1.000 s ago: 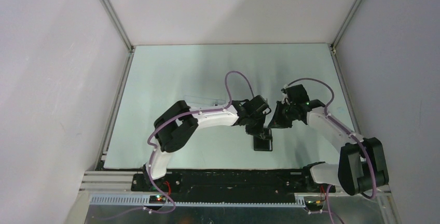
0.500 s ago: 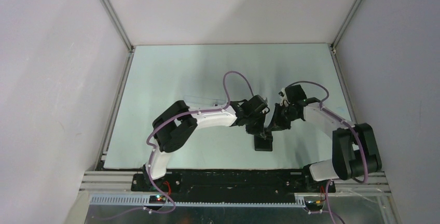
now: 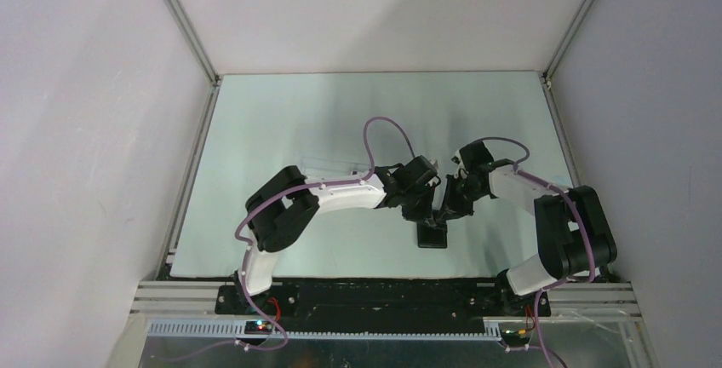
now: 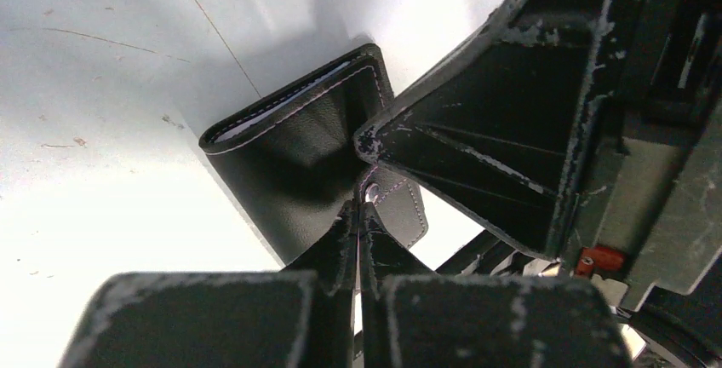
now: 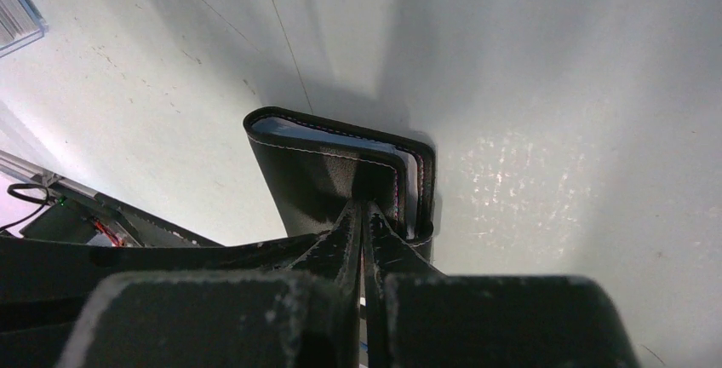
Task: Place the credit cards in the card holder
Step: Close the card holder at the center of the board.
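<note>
Card holder, black folded leather wallet, flat on pale table close to its near edge, long axis near-far, open surface beyond; left gripper and right gripper both pinch it.

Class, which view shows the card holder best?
The right wrist view: the card holder sits close, folded, stitching and layered edges plain. The left wrist view shows it partly hidden behind the right fingers; the top external view, only a small dark patch.
</note>
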Controlling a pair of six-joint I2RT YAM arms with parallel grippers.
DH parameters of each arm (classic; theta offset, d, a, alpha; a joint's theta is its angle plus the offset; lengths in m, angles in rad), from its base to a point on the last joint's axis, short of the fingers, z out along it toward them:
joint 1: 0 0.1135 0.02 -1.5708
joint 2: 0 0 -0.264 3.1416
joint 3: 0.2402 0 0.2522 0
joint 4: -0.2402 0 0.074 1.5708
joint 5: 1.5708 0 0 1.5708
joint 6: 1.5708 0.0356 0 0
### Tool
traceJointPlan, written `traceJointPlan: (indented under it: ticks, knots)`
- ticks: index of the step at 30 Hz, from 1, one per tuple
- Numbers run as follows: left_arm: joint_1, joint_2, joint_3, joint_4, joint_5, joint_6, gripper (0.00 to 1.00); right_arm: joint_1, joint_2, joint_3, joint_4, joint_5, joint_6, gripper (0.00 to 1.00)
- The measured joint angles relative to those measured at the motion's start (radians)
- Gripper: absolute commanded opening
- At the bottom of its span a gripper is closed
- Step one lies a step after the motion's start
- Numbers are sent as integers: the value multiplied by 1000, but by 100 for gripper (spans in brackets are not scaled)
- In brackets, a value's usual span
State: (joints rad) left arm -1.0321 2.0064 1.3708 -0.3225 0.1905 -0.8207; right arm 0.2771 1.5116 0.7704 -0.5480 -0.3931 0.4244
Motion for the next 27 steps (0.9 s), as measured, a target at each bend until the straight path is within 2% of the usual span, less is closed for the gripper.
traceJointPlan:
  ticks: [27]
  knots:
    - [-10,-5,-15,6,0,-1,0,10,3,8,-6,11,5,0]
